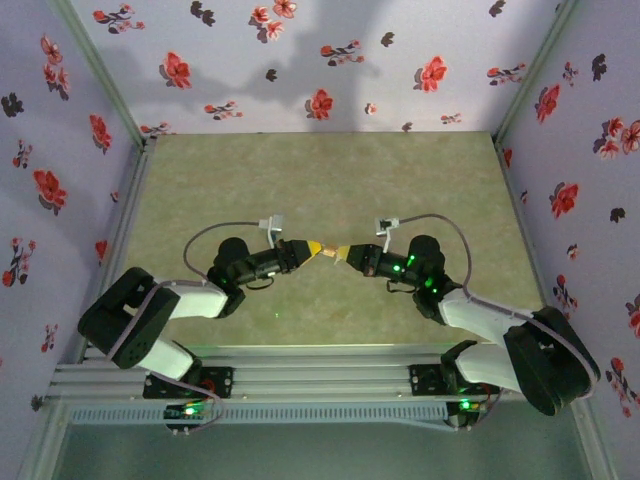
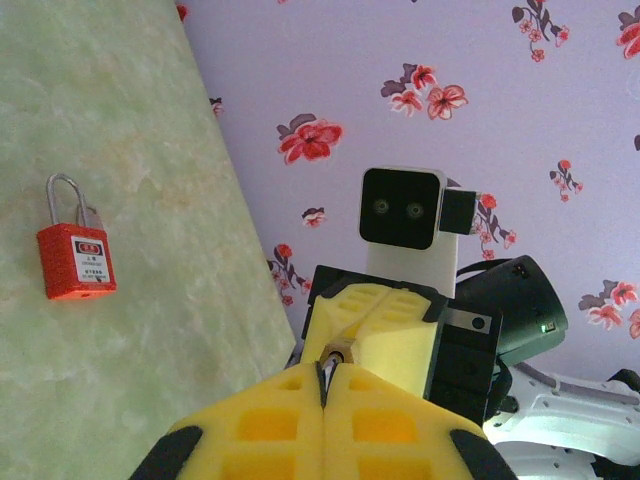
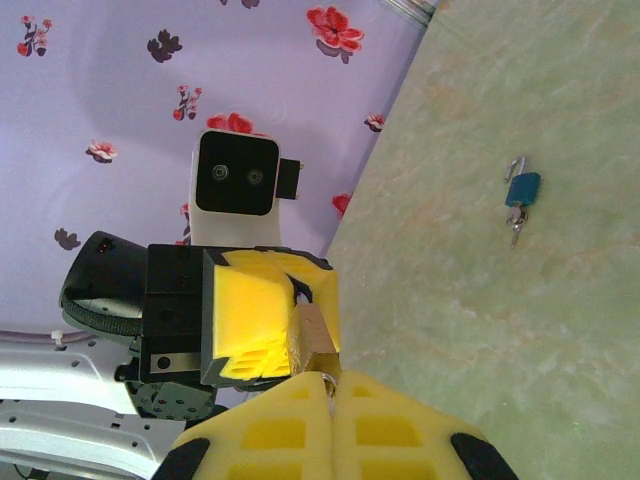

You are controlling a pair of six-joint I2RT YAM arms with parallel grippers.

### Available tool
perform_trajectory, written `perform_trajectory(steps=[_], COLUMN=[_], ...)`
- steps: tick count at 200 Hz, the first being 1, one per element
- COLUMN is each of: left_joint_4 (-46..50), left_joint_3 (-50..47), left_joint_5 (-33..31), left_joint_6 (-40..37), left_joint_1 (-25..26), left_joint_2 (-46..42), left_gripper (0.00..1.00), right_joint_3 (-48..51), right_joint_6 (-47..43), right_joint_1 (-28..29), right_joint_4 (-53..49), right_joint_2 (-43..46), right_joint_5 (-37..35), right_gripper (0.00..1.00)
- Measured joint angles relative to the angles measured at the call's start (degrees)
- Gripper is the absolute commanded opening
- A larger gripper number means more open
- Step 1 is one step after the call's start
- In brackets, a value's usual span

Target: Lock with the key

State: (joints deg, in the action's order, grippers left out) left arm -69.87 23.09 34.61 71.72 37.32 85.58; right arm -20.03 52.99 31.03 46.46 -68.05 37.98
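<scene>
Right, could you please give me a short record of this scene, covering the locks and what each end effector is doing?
left end effector: shut on the brass padlock
right end effector: shut, apparently on the key, which meets the brass padlock
arms: tip to tip above the middle of the table
red padlock: lying flat on the table, shackle looks closed, untouched
blue padlock: lying on the table, keys at its base, apart from both arms
</scene>
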Motion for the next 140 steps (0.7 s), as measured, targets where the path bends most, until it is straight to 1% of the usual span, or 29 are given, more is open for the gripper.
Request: perform_trajectory(steps=[140], left_joint_4=[0.0], left_joint_3=[-0.4], left_joint_5=[0.1], left_joint_6=[0.4], left_joint_1=[-0.3], left_joint_2=[-0.5], left_gripper=[0.00], right_joint_3=[0.0], right_joint_6=[-0.1], right_joint_1=[0.0], right_joint_4=[-0.2], right_joint_2=[0.0], right_joint_5=[0.0], right_gripper=[0.00])
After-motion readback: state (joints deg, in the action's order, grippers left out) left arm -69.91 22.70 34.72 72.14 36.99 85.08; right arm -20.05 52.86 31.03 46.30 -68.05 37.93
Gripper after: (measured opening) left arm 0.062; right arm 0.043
